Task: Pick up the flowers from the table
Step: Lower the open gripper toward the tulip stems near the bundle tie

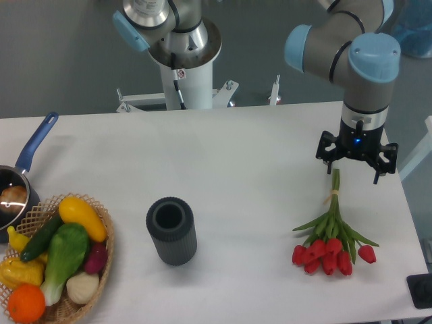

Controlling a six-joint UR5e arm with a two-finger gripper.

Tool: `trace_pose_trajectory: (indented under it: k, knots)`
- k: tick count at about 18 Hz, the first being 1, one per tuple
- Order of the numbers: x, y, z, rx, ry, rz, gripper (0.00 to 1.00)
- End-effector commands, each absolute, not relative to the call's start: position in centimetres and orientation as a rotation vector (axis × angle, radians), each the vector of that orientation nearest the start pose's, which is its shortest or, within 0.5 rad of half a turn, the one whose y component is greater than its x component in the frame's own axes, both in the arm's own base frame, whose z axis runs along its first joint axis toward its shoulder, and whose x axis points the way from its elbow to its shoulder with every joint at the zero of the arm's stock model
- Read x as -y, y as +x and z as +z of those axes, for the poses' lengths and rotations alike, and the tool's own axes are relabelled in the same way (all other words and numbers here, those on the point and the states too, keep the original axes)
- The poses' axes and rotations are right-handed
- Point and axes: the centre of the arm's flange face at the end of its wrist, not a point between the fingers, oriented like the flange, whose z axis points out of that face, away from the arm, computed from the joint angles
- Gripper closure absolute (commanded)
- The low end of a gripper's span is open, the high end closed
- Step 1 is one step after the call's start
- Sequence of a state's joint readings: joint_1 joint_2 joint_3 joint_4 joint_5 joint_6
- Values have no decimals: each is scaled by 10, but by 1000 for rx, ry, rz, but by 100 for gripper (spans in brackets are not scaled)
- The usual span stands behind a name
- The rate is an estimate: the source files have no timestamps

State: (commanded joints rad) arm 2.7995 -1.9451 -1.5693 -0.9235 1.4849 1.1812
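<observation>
Two fingers (356, 170) hang spread apart just above the stem end of the flowers (331, 233) lying on the table (236, 162).

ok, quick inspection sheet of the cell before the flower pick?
Surface: white table, matte, no spills seen.
Job's things: flowers lying flat at right, red heads toward the camera, stems toward the arm.
Clutter: dark ribbed cylinder upright mid-table; wicker basket of vegetables at left; blue-handled pan at left edge.
Grippers: pincer above the stem tips, open, holding nothing.
Cables: black cable on the arm's pedestal.
Surroundings: grey floor behind, blue object at top right.
</observation>
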Motion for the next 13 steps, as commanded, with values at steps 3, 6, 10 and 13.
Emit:
trace_pose_trajectory:
  k: [3,6,10,13]
  knots:
    - [-350,-559,345,54,-2934,324,0]
    - [-342,-551,305,77,-2910,248,0]
    - [-334,-550,302,103,-2905,248,0]
    - [-337,-550,285,122,-2916,206,0]
